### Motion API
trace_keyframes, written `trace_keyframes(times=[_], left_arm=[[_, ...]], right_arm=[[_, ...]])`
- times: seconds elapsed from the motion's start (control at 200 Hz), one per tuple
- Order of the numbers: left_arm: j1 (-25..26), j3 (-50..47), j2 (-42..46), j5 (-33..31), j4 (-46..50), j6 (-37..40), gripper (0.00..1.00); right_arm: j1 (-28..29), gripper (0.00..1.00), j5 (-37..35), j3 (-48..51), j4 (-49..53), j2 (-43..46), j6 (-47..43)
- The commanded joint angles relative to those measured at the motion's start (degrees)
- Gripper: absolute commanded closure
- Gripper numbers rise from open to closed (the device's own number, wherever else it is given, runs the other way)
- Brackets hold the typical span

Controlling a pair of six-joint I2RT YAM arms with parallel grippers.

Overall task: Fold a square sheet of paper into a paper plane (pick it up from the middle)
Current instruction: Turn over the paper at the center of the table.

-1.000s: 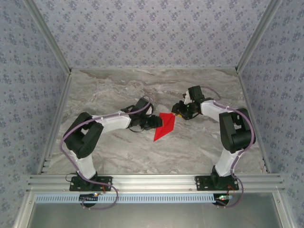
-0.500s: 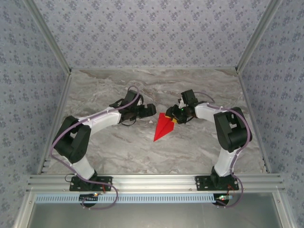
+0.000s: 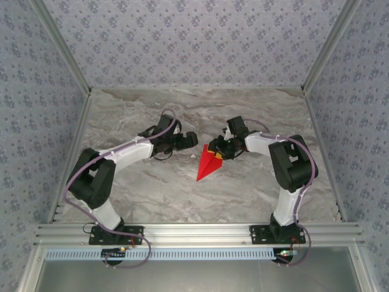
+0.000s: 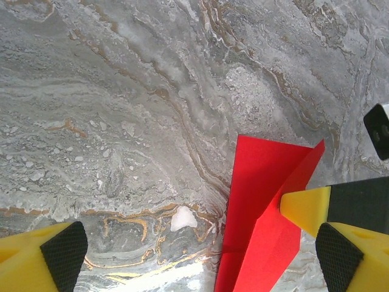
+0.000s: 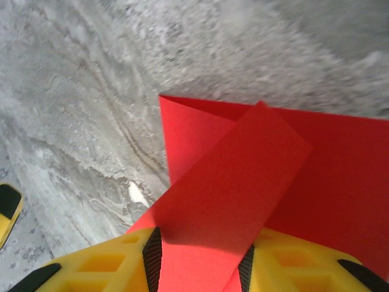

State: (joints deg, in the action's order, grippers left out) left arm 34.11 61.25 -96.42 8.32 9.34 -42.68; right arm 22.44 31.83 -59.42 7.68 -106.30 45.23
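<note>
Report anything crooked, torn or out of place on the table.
Nothing is torn or spilled. The one oddity is the red paper mid-table: it does not lie flat, because one folded flap stands raised, between the right gripper's still-open fingers. The left gripper is open beside it, apart.

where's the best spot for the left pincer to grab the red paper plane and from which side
Likely the left wing of the paper plane near its wide end, approached from its left by the open left pincer. The right pincer is closing on a flap on the other side, and the slim near tip lies flat.
</note>
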Motion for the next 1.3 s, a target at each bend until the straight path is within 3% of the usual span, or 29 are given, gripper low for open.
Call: trace_keyframes(times=[0.0,0.425,0.715,0.994,1.294], left_arm=[[-0.6,0.6,0.5,0.7,1.5,0.1,0.01],[-2.8,-1.4,1.9,4.0,-0.5,-2.2,0.01],[-5.5,-4.8,4.2,10.5,-4.9,-4.4,0.01],[-8.1,-8.6,8.0,24.5,-13.7,-7.9,0.01],[-7.0,-8.6,5.9,38.6,-28.9,-18.0,0.01]], right_arm=[[0.7,0.62,2.2,0.1,-2.4,0.4,-0.5],[3.0,0.71,0.3,1.7,-4.9,-0.7,-3.7],[1.6,0.92,2.4,3.7,-10.6,1.8,-1.6],[-6.1,0.94,15.9,2.0,-25.7,7.0,7.2],[-7.6,0.94,23.4,-3.2,-38.5,5.5,18.5]])
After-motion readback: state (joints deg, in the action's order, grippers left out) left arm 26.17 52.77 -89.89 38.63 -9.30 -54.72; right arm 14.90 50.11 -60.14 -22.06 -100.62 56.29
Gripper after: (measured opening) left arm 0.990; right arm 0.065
